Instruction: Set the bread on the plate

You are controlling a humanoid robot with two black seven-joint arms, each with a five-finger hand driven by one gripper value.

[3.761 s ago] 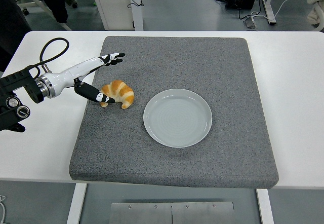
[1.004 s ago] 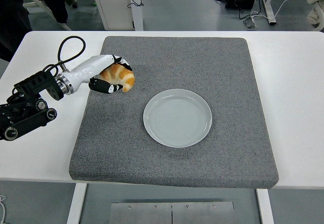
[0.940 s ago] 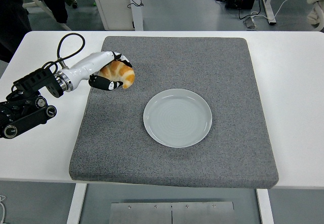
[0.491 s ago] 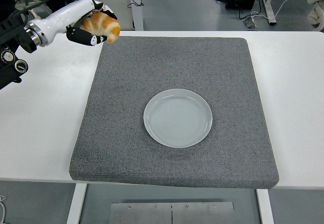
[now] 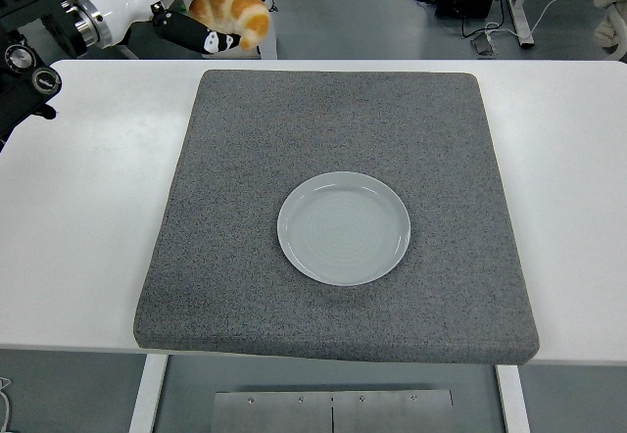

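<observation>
We hold the bread [image 5: 233, 14] in our left hand [image 5: 201, 12], fingers curled around it, high past the tabletop's far left edge, clear of the mat [image 5: 338, 208] for carrying toward the plate [image 5: 343, 227] at mat centre.

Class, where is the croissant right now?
Top left of the head view: the croissant is held aloft in the left robot hand, beyond the grey mat's far-left corner.

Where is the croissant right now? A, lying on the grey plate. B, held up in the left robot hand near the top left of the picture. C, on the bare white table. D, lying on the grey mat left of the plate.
B: the left robot hand grips the croissant in the air beyond the mat's far edge, and the plate holds nothing.
</observation>
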